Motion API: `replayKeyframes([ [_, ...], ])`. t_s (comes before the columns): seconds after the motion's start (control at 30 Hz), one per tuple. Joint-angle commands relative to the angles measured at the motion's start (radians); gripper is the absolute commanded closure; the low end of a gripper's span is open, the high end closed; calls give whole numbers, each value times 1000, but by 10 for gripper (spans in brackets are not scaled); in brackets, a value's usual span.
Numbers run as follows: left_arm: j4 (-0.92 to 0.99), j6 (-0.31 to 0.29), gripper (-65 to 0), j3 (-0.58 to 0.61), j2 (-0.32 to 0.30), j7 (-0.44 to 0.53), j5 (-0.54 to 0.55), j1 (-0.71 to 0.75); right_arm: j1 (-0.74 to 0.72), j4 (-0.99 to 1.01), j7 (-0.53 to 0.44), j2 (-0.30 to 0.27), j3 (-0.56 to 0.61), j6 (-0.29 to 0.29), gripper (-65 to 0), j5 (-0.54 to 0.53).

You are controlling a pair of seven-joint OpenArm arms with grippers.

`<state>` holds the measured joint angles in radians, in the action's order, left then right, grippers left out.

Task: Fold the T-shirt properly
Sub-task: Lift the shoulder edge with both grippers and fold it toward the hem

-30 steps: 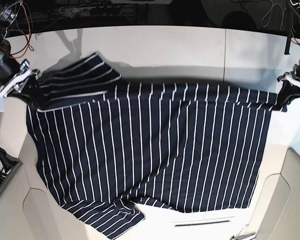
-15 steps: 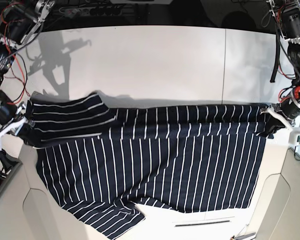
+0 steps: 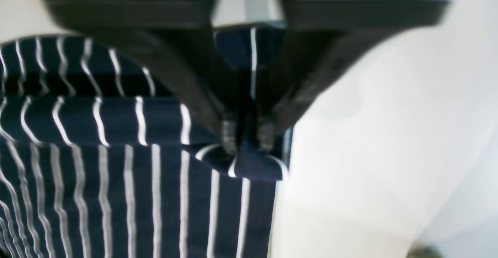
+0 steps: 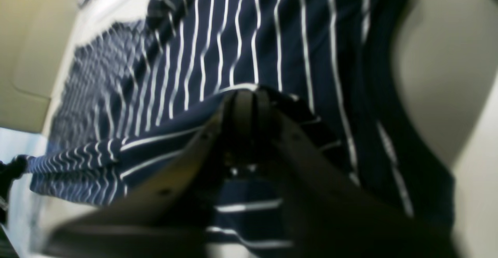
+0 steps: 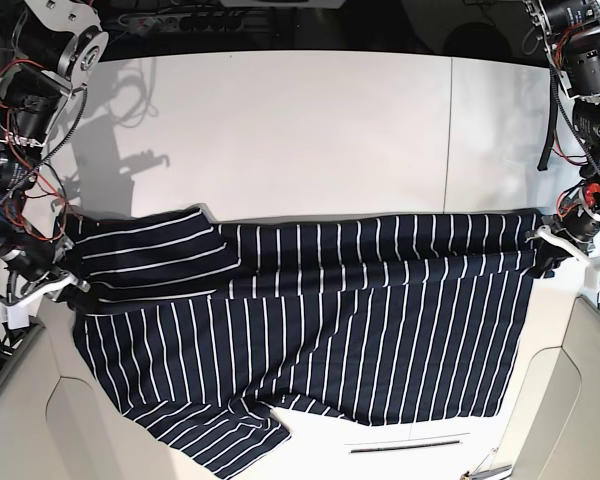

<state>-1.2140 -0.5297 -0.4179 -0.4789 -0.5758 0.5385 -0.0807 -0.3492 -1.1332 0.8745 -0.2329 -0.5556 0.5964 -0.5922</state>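
The dark navy T-shirt (image 5: 310,340) with thin white stripes lies spread across the white table, its far edge folded toward the front. My left gripper (image 5: 545,243) is shut on the shirt's far right corner; in the left wrist view (image 3: 245,141) its fingers pinch a fold of the T-shirt (image 3: 116,180). My right gripper (image 5: 62,277) is shut on the far left corner by the sleeve; in the right wrist view (image 4: 243,160) its fingers grip the bunched T-shirt (image 4: 233,55). A sleeve (image 5: 220,440) lies at the front left.
The white table (image 5: 310,130) shows bare behind the shirt. Beige moulded panels (image 5: 570,400) flank the front left and right. A slot (image 5: 408,445) lies near the front edge.
Both grippers have pulled the shirt's far edge toward the front, so the fold lies lower. The arms have reached further forward.
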Motion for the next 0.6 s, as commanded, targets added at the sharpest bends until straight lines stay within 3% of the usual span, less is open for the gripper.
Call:
replayKeyframes([
  [0.0,-8,3,-161,-6,-20,24,10,-19,-29,-11,-24,-19,10,2,-150,-12],
  [0.07,-4,4,-237,-6,-20,-14,17,-19,-26,-10,1,-19,27,-6,-313,-17],
  [0.13,-4,15,-286,-7,-21,-58,46,-19,-26,-16,22,-19,26,-6,-412,-17],
  [0.4,-4,-14,-289,-158,-23,-154,208,-18,26,-167,95,-20,-104,-6,-424,-46],
  [0.57,-4,-17,-289,-230,-23,-184,261,0,95,-196,78,-19,-190,-9,-424,-58],
])
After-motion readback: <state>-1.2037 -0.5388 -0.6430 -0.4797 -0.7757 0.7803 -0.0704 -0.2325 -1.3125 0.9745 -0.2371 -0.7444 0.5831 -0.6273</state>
